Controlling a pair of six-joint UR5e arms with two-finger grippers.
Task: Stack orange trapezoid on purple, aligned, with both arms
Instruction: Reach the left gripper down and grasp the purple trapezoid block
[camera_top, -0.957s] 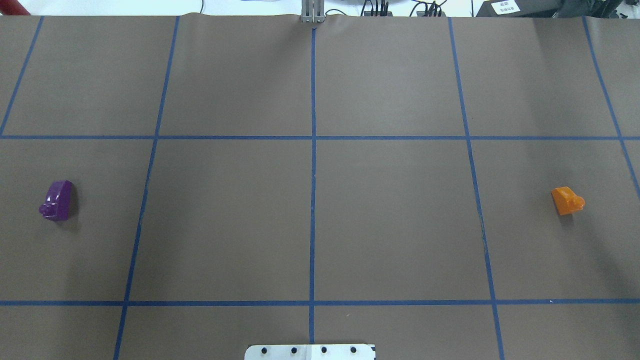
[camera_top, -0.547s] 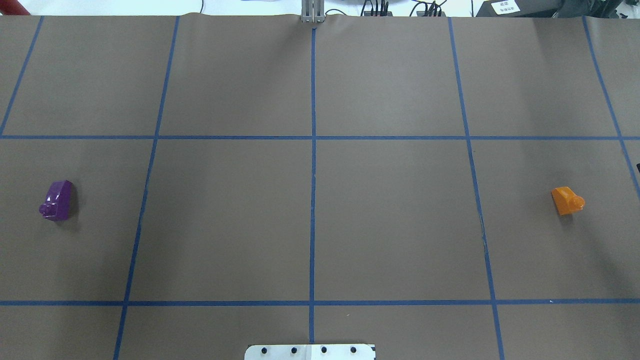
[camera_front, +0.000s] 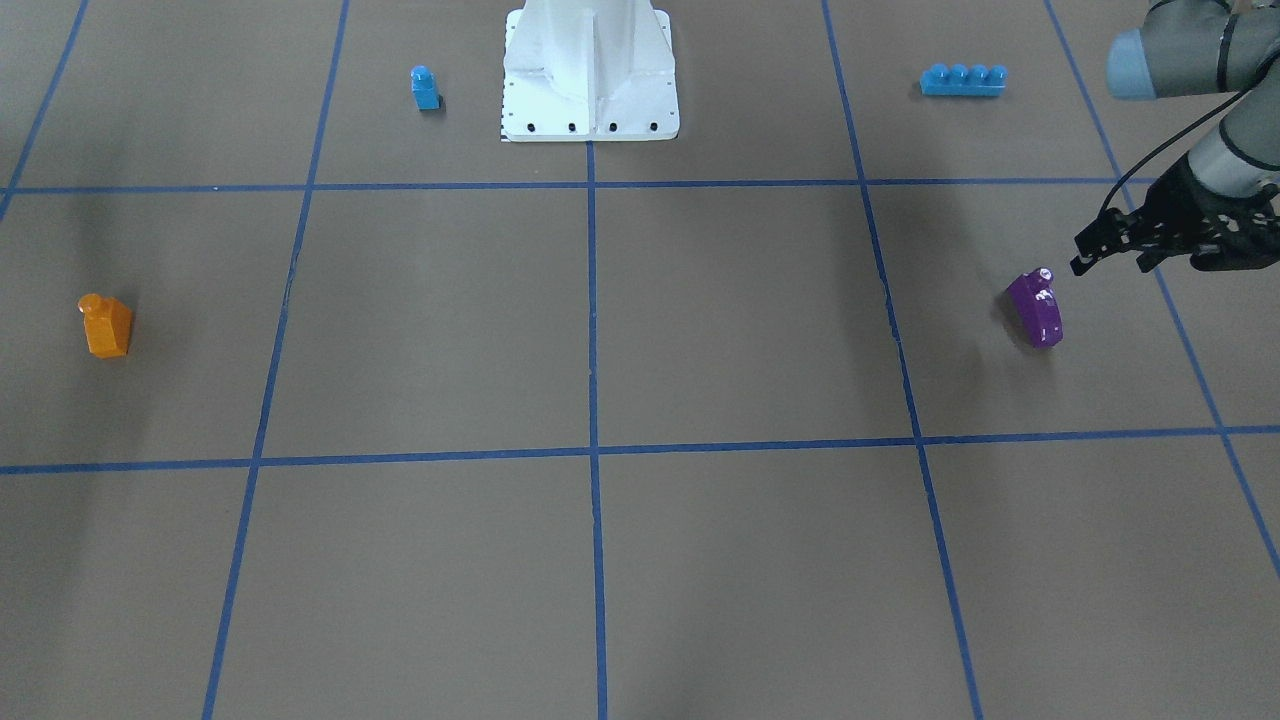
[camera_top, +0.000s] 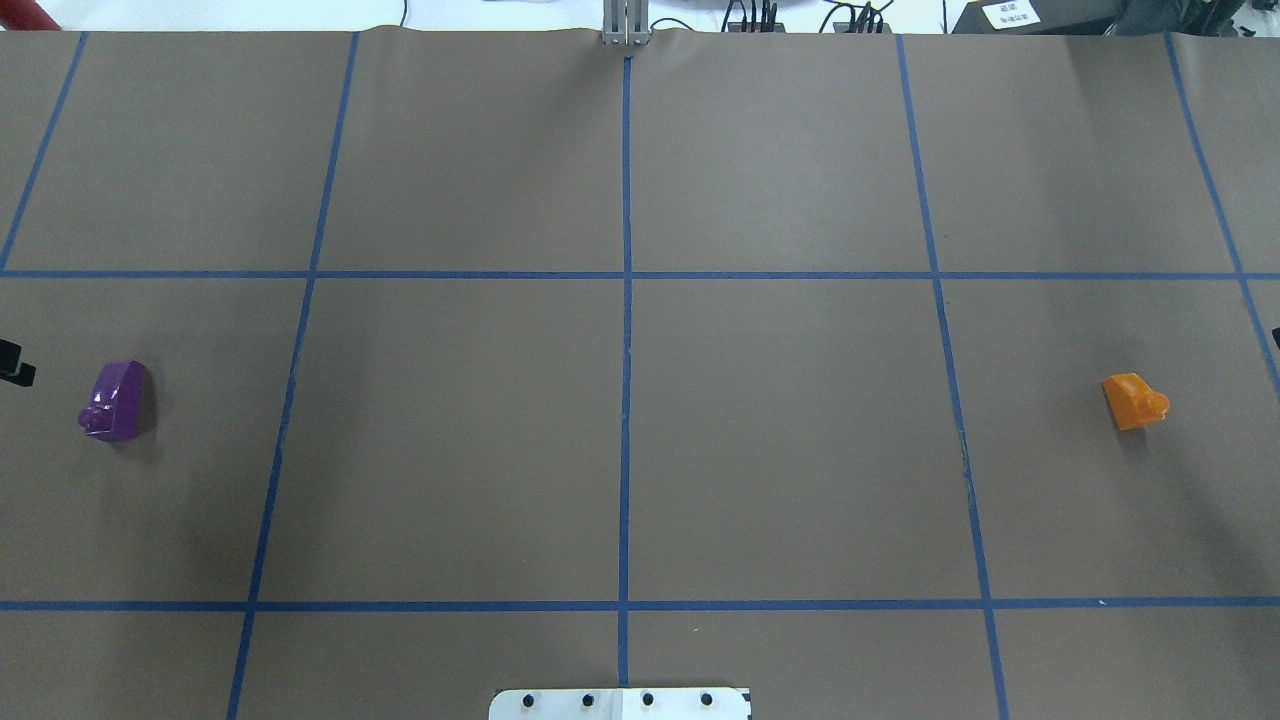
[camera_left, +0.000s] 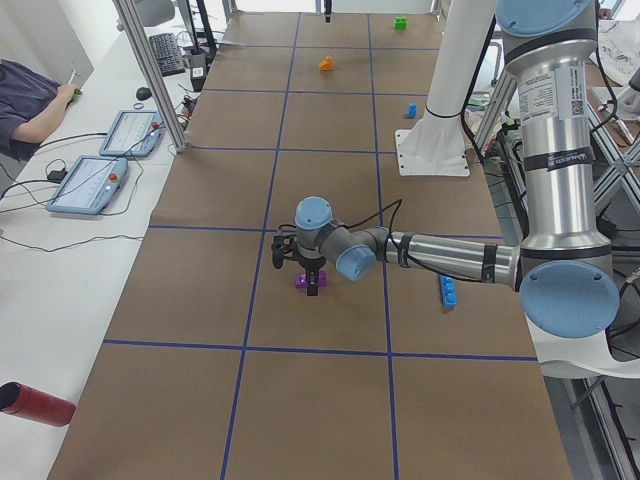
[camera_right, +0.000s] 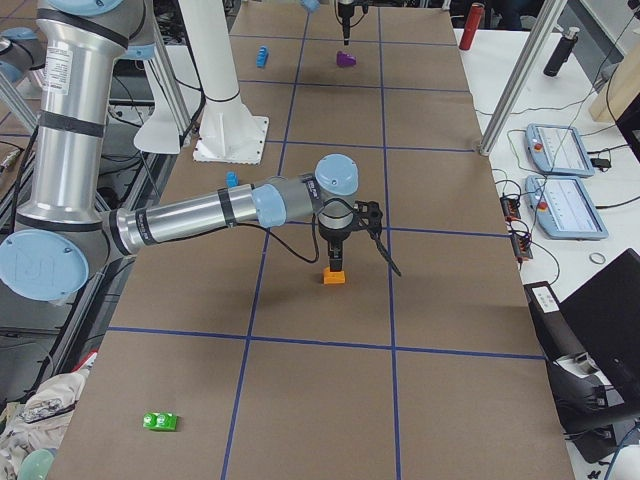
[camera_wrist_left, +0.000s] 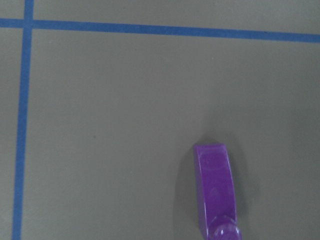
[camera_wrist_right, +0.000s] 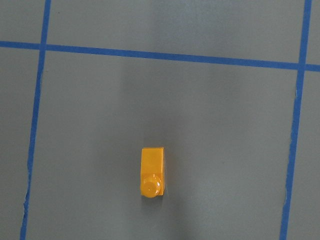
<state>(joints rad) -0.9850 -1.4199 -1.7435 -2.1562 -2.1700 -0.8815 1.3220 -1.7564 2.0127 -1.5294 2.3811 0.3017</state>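
The purple block (camera_front: 1035, 308) lies on its side on the brown table at my left, also in the overhead view (camera_top: 115, 400) and the left wrist view (camera_wrist_left: 217, 192). My left gripper (camera_front: 1110, 262) hovers just behind and above it, jaws apart and empty. The orange trapezoid (camera_front: 106, 325) lies on its side at my right, also in the overhead view (camera_top: 1133, 400) and centred in the right wrist view (camera_wrist_right: 151, 172). My right gripper (camera_right: 360, 262) hangs high above it, holding nothing. I cannot tell whether it is open.
A small blue single-stud block (camera_front: 425, 88) and a long blue four-stud brick (camera_front: 962, 80) lie near the white base pedestal (camera_front: 590, 70). A green block (camera_right: 160, 421) lies near the table's right end. Blue tape lines grid the table.
A black tip of my left gripper has come in at the overhead view's left edge, and a sliver of the right gripper at the right edge. Neither block has moved.
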